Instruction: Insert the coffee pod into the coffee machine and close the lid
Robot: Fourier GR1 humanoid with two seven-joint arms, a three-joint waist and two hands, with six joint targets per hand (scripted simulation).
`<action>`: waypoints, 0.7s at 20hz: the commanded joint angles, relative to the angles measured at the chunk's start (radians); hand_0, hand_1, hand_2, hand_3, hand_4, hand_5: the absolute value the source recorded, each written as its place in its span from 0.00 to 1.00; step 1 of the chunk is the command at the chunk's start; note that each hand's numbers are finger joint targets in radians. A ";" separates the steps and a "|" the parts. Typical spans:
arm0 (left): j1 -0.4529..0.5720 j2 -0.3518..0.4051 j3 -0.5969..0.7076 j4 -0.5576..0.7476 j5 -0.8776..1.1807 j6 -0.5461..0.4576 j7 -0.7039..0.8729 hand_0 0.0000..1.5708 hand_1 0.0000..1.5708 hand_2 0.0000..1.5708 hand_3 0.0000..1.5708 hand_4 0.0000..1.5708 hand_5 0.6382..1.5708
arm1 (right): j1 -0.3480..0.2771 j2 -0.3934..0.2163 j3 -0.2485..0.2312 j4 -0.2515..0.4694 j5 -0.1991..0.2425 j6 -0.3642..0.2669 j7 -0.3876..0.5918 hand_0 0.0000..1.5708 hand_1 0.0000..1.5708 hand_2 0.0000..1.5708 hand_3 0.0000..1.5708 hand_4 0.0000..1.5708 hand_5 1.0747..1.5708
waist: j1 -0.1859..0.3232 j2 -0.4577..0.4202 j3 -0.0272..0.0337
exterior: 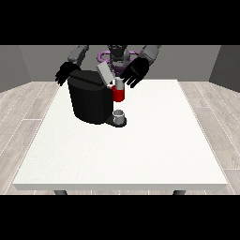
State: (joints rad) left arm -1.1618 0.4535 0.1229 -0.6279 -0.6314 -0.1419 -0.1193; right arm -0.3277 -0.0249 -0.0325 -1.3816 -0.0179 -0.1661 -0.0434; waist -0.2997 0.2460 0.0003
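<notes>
Front view: a black coffee machine (89, 101) is placed left of centre on the white table (140, 150), lid (105, 73) raised. The hand at the view's right (136, 71) is spread wide above its red holder (118, 93). The hand at the view's left (65, 73) hangs relaxed behind the machine. The light grey coffee pod can be made out at the top of the red holder.

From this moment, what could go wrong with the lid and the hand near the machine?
1. The grey lid of the black coffee machine stands tilted open; the open black hand at the view's right hovers beside it and might miss it.
2. That hand is near the red part and might bump it.
3. A small grey cup below might be knocked.
</notes>
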 commanded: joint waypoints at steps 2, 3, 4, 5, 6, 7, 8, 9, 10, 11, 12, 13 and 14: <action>0.002 -0.035 -0.012 -0.006 -0.019 0.038 0.004 0.75 0.75 0.80 0.75 0.31 1.00 | -0.027 -0.047 -0.045 0.006 -0.039 0.039 0.012 0.00 0.00 0.00 0.00 0.33 1.00 | -0.001 0.016 0.0001; -0.007 -0.029 -0.011 0.001 -0.015 0.010 -0.004 0.75 0.75 0.80 0.76 0.32 1.00 | 0.000 0.010 0.003 -0.009 0.005 -0.019 0.023 0.00 0.00 0.00 0.00 0.33 1.00 | 0.004 -0.007 -0.0002; -0.009 -0.023 -0.001 -0.005 -0.007 0.015 -0.018 0.75 0.75 0.80 0.76 0.31 1.00 | -0.012 -0.011 -0.023 0.011 -0.005 -0.008 -0.008 0.00 0.00 0.00 0.00 0.31 1.00 | 0.017 0.019 -0.0001; -0.010 -0.035 -0.015 -0.009 -0.018 0.006 0.010 0.77 0.77 0.81 0.76 0.32 1.00 | 0.005 -0.037 -0.051 0.031 -0.039 0.036 -0.040 0.00 0.00 0.00 0.00 0.32 1.00 | 0.009 0.007 0.0003; -0.032 -0.033 -0.010 0.000 -0.019 0.015 0.004 0.76 0.76 0.81 0.76 0.32 1.00 | -0.024 -0.001 -0.018 0.011 -0.010 -0.003 -0.027 0.00 0.00 0.00 0.00 0.29 1.00 | 0.001 0.034 0.0000; -0.003 -0.029 -0.001 0.003 -0.010 0.009 -0.012 0.76 0.76 0.81 0.76 0.33 1.00 | 0.008 -0.008 -0.033 0.008 -0.024 0.005 -0.036 0.00 0.00 0.00 0.00 0.28 1.00 | 0.007 0.012 0.0000; 0.017 -0.021 -0.001 0.005 -0.009 0.011 -0.046 0.77 0.77 0.81 0.77 0.33 1.00 | -0.005 -0.044 -0.046 -0.002 -0.032 0.030 -0.013 0.00 0.00 0.00 0.00 0.29 1.00 | 0.012 0.020 -0.0002; -0.016 -0.042 -0.011 0.005 -0.022 0.015 0.011 0.75 0.75 0.81 0.77 0.33 1.00 | -0.026 -0.039 -0.049 0.021 -0.031 0.020 -0.008 0.00 0.00 0.00 0.00 0.29 1.00 | 0.011 0.020 0.0000; -0.008 -0.036 -0.004 0.018 -0.018 -0.003 0.029 0.74 0.74 0.79 0.75 0.32 1.00 | 0.011 -0.013 -0.008 -0.007 -0.003 0.000 0.022 0.00 0.00 0.00 0.00 0.29 1.00 | 0.008 -0.031 -0.0002; 0.002 -0.020 -0.011 0.005 -0.026 0.005 -0.017 0.74 0.74 0.79 0.75 0.31 1.00 | 0.046 0.008 -0.012 0.015 -0.012 0.010 -0.084 0.00 0.00 0.00 0.00 0.28 1.00 | 0.011 0.014 0.0001; 0.002 -0.013 -0.011 0.010 -0.031 0.001 -0.006 0.75 0.75 0.79 0.76 0.31 1.00 | 0.038 -0.002 -0.028 0.022 -0.019 0.006 -0.063 0.00 0.00 0.00 0.00 0.28 1.00 | 0.017 0.013 0.0001; 0.023 -0.017 0.001 0.035 -0.023 0.011 -0.017 0.75 0.75 0.80 0.75 0.31 1.00 | 0.035 -0.005 0.007 -0.037 -0.003 0.004 0.021 0.00 0.00 0.00 0.00 0.28 1.00 | -0.003 -0.010 -0.0004; 0.032 -0.053 -0.010 0.005 -0.028 0.037 -0.004 0.77 0.77 0.81 0.76 0.31 1.00 | 0.056 -0.046 -0.043 0.020 -0.036 0.049 -0.038 0.00 0.00 0.00 0.00 0.26 1.00 | 0.009 -0.006 0.0000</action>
State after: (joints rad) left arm -1.1543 0.4281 0.1178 -0.6189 -0.6529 -0.1295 -0.1258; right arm -0.3011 -0.0425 -0.0555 -1.3772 -0.0362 -0.1497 -0.0670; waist -0.2913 0.2469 0.0005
